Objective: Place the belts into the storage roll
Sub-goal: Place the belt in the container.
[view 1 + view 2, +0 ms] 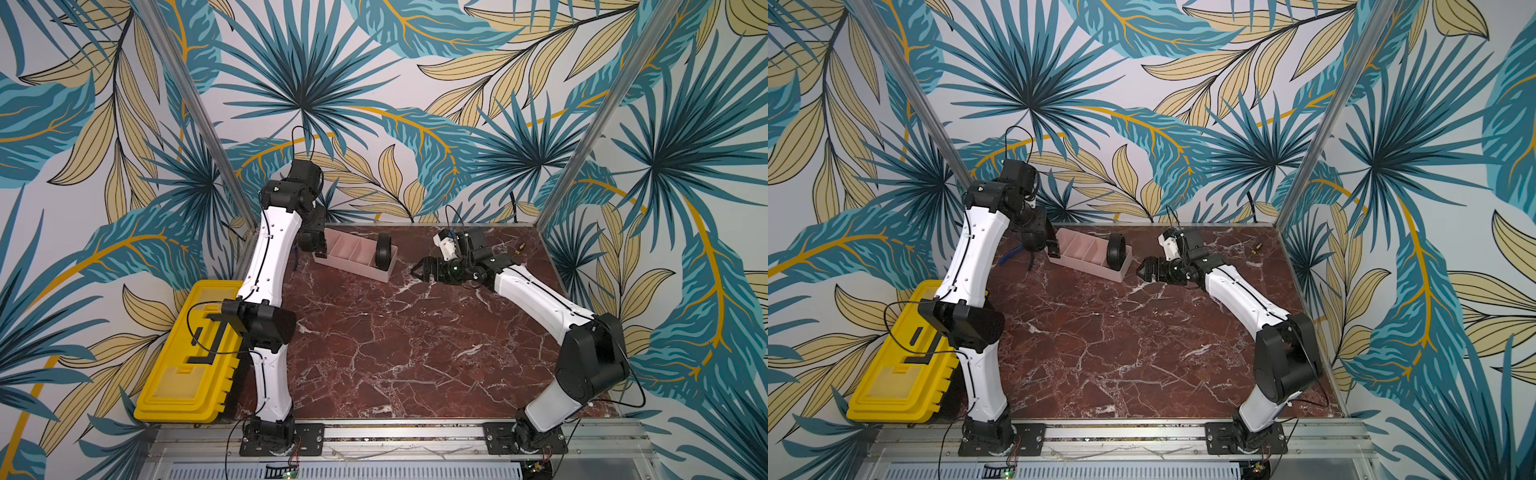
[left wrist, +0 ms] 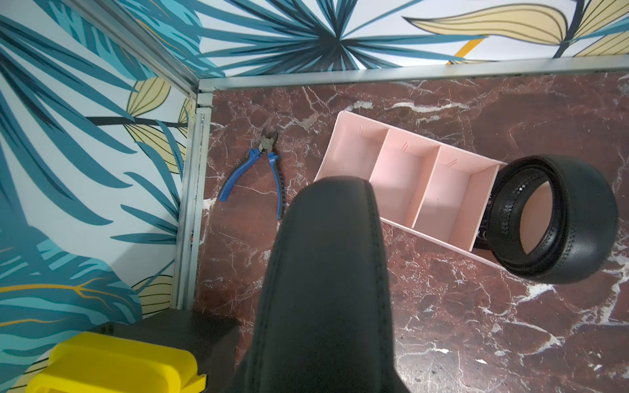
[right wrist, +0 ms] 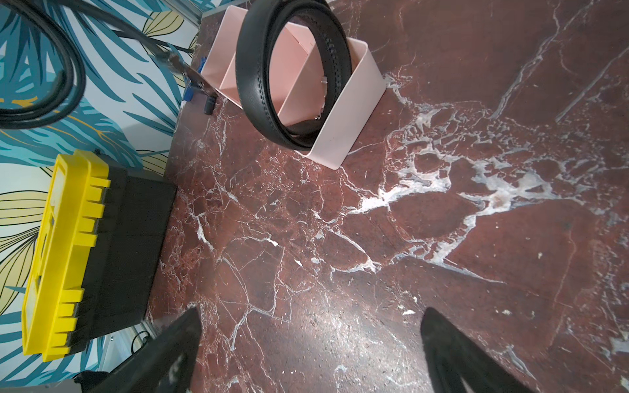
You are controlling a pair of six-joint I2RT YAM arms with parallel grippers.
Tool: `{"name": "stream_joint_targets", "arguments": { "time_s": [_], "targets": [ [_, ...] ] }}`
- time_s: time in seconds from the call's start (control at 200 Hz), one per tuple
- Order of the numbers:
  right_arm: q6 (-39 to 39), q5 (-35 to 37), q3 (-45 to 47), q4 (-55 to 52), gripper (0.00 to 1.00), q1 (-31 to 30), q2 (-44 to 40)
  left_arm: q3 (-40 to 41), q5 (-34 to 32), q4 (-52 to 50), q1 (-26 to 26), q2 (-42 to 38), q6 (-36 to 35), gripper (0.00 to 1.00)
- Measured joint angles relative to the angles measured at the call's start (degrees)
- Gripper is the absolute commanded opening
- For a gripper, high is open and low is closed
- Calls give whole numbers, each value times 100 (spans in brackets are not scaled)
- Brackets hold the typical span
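The storage roll (image 1: pixel 353 268), a pale pink divided tray, lies at the back of the marble table. One of the belts (image 1: pixel 383 251), a black coil, stands on edge in its right end compartment; the right wrist view shows it there (image 3: pixel 252 85). My left gripper (image 1: pixel 318 245) hovers at the tray's left end, shut on a second belt (image 2: pixel 323 272). That wide stitched black strap hides the jaws in the left wrist view. The other three compartments (image 2: pixel 401 177) hold nothing. My right gripper (image 3: pixel 311 326) is open and holds nothing, just right of the tray (image 1: pixel 1088 266) and well above the table.
A yellow toolbox (image 1: pixel 187 353) stands along the table's left edge beside the left arm. Blue-handled pliers (image 2: pixel 265 170) lie in the back left corner between the wall post and the tray. A small brass-coloured object (image 1: pixel 519 249) rests near the back right.
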State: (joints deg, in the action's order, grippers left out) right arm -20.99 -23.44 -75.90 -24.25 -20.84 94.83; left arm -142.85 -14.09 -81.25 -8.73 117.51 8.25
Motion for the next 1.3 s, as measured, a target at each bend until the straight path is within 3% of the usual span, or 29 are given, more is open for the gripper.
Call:
{"name": "stream_joint_targets", "arguments": {
  "time_s": [1.297],
  "targets": [
    [7,-37,83,28,99,234,0,22,48,1659,52,245,-531,0]
  ]
}}
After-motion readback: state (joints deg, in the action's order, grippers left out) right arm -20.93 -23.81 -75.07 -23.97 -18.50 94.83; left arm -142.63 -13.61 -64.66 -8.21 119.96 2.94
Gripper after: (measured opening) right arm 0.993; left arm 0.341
